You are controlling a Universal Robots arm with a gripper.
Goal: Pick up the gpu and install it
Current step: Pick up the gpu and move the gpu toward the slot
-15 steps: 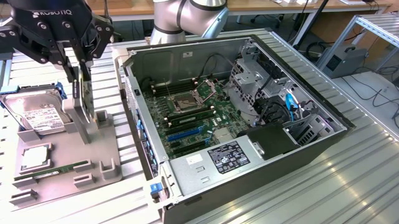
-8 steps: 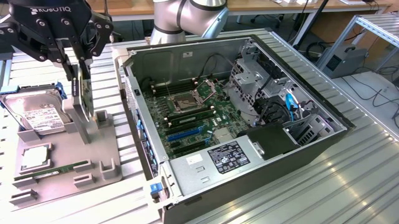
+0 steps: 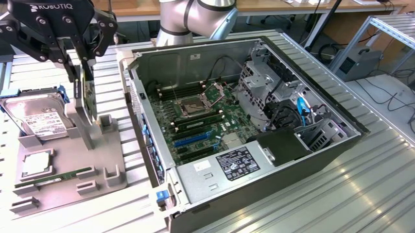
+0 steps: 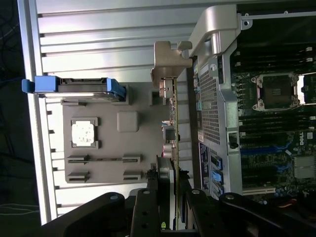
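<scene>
Exterior view: an open computer case (image 3: 279, 191) lies on its side on the ribbed metal desk (image 3: 363, 194), its motherboard (image 3: 201, 121) exposed. At the exterior view's left of the case sits a grey parts fixture (image 3: 112, 162). It carries a hard drive (image 3: 39, 121) in blue rails, a processor chip (image 3: 36, 164) and a green RAM stick (image 3: 55, 177). The gpu (image 3: 91, 104) hangs on edge from the gripper above the fixture's edge nearest the case. The gripper (image 3: 83, 83) hangs directly over the card, and the arm (image 3: 194, 17) rises behind the case's far wall.

Wrist view: the same layout seen along the card's length. The gpu (image 4: 173, 123) appears edge-on as a thin strip running from the gripper (image 4: 169, 190) to its own metal bracket, just beside the case (image 4: 217, 98) wall. This view gives the flat plan of the fixture (image 4: 148, 143), with the processor chip (image 4: 83, 133) and RAM stick (image 4: 104, 159) each in its own recess and the hard drive (image 4: 74, 86) edge-on. It also shows the desk (image 4: 98, 44) beyond the fixture and the motherboard (image 4: 276, 123) socket. The exterior view alone shows the card's height and the gripper's body.

Gripper state: the fingers (image 4: 147, 207) stand partway apart, one on each side of the card's end. The pads grip the card. The card is held up clear of the fixture.
</scene>
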